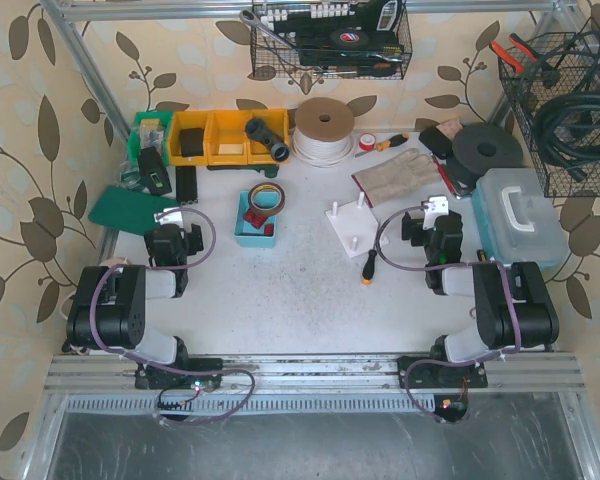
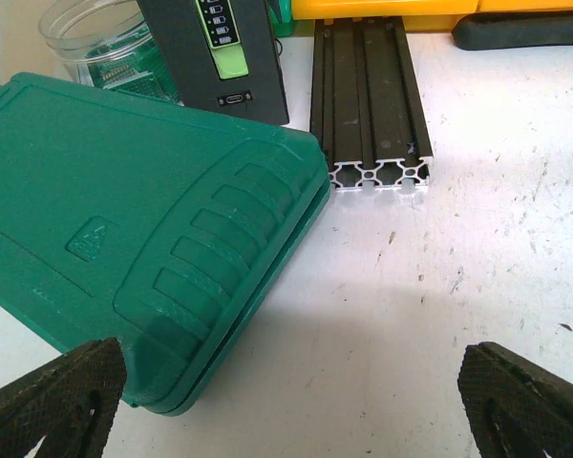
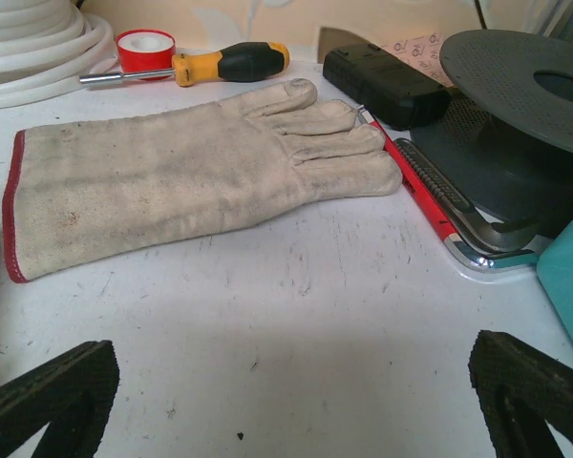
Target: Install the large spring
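I cannot make out the large spring in any view. A white base plate with upright pegs lies at the table's middle right. A small blue tray holding red parts and a tape roll stands at the centre. My left gripper is open over bare table, its pads wide apart just right of a green case. My right gripper is open too, with nothing between its pads, in front of a work glove.
A black-and-orange screwdriver lies below the base plate. A black extrusion sits beyond the green case. A teal box stands at the right. A black disc and a red-edged tool lie beside the glove. Yellow bins line the back.
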Robot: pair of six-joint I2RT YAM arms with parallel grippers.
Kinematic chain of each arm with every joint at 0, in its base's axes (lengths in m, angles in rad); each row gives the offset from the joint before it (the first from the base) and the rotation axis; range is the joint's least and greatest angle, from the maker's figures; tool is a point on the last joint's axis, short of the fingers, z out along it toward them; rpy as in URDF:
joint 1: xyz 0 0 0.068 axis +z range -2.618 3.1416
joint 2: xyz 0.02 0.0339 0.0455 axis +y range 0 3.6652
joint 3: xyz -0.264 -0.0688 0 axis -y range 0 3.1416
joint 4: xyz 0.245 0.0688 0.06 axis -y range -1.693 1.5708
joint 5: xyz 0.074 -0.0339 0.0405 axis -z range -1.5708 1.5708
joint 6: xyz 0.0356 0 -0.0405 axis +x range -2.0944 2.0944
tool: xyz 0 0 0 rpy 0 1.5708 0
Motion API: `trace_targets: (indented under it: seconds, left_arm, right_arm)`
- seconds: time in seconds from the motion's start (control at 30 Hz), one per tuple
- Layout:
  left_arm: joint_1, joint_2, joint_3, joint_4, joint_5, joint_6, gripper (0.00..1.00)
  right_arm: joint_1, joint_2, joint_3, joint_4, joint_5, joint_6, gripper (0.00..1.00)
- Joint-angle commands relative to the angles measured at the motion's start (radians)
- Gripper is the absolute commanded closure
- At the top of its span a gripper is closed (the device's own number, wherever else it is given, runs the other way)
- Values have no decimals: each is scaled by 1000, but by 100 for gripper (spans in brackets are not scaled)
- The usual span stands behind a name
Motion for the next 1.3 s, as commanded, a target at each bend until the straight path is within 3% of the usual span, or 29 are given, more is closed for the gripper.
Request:
trace_targets:
  seconds: [0.0,0.53,0.6,0.7,0.83,1.07,1.17,1.27]
  left_arm:
    - [-5,-3,23,15,17,10,3]
    - [-6,-6,18,24,26,12,3]
    - [-7,-38,28,-2,96,44,3]
    - [-7,-158,112,-247,96,20,3]
    - [-7,-283,225,-542,72,-76,3]
    - [-8,-512,375,-855,142,-299,3]
    - [-8,-567,460,-1006,164,-420,3]
    - [-8,-582,555,-1135,255,-409,3]
  right_arm:
    - [4,13,9,7,8,-3,0]
    - [5,-1,8,15,7,-3,0]
    - [6,-72,51,-127,-37,-22,0]
    - [8,-182,172,-432,-61,1,0]
    - [7,-277,256,-634,-114,24,0]
    - [9,-501,389,-912,-170,188,0]
    - [8,-525,489,-1085,-132,289,0]
    - [7,-486,603,-1272,-130,348,0]
